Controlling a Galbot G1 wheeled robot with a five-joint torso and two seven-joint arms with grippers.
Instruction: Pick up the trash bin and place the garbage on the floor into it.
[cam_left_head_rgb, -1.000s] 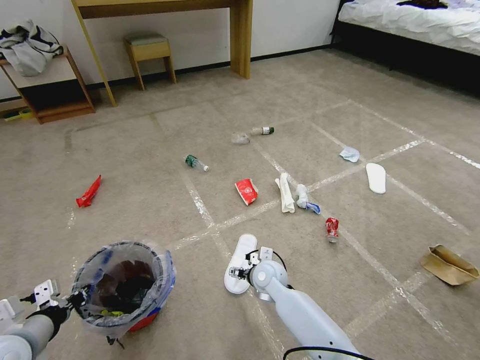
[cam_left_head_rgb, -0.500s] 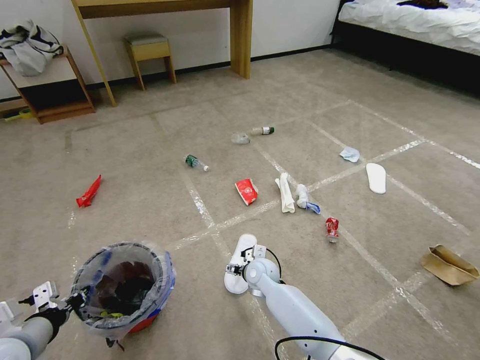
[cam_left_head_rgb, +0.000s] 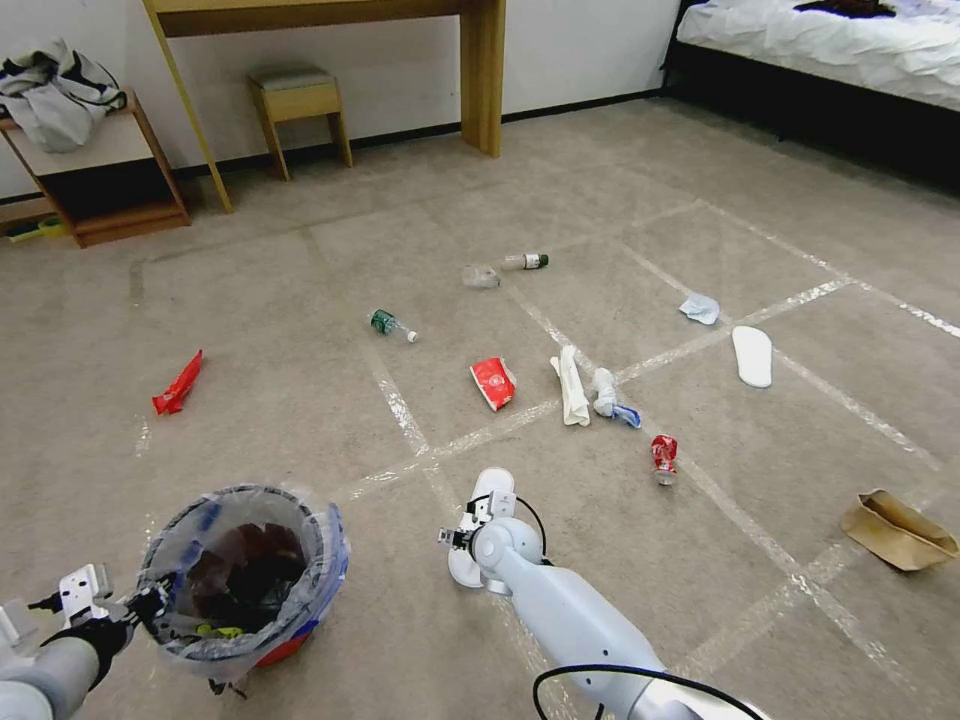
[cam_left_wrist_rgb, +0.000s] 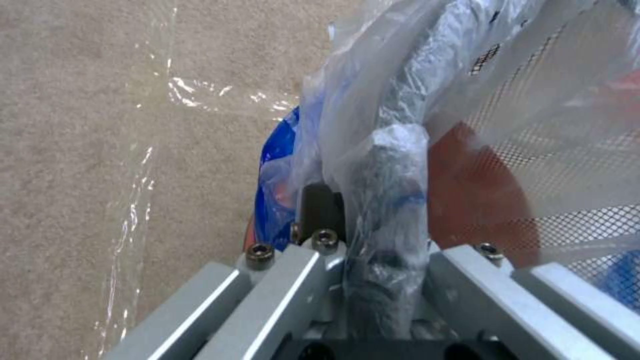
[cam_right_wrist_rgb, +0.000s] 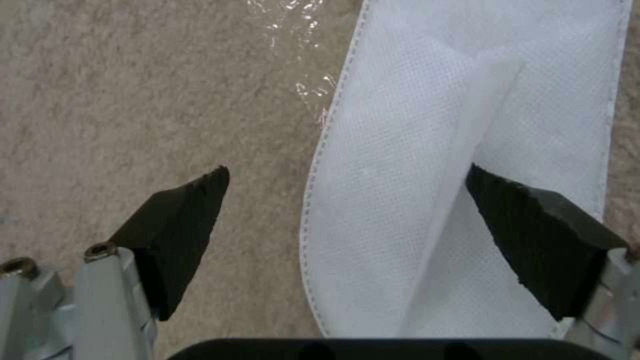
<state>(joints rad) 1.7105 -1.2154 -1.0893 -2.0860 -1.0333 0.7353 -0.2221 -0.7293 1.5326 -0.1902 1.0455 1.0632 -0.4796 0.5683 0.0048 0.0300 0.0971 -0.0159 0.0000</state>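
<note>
The trash bin (cam_left_head_rgb: 245, 575), a red bucket lined with a clear, blue-printed bag, hangs at the lower left. My left gripper (cam_left_head_rgb: 138, 608) is shut on its near rim; in the left wrist view the fingers (cam_left_wrist_rgb: 320, 210) clamp the bag-covered rim (cam_left_wrist_rgb: 393, 165). The garbage lies scattered on the carpet: a red wrapper (cam_left_head_rgb: 178, 384), a green-labelled bottle (cam_left_head_rgb: 392, 325), a red packet (cam_left_head_rgb: 493, 383), a white paper roll (cam_left_head_rgb: 573, 386), a red can (cam_left_head_rgb: 664, 458). My right gripper (cam_left_head_rgb: 458, 533) (cam_right_wrist_rgb: 347, 170) stands open just over a white slipper (cam_left_head_rgb: 482, 505) (cam_right_wrist_rgb: 460, 125), one finger on either side of its edge.
Farther off lie a clear bottle (cam_left_head_rgb: 525, 262), a tissue (cam_left_head_rgb: 700, 308), a second white slipper (cam_left_head_rgb: 752, 355) and a brown paper scrap (cam_left_head_rgb: 897, 530). A desk leg (cam_left_head_rgb: 482, 75), a stool (cam_left_head_rgb: 298, 105) and a shelf (cam_left_head_rgb: 95, 180) line the far wall. A bed (cam_left_head_rgb: 830, 45) stands at the back right.
My right arm has swung left, carrying its gripper from the slipper's middle toward its left edge. The bin and left gripper have barely moved.
</note>
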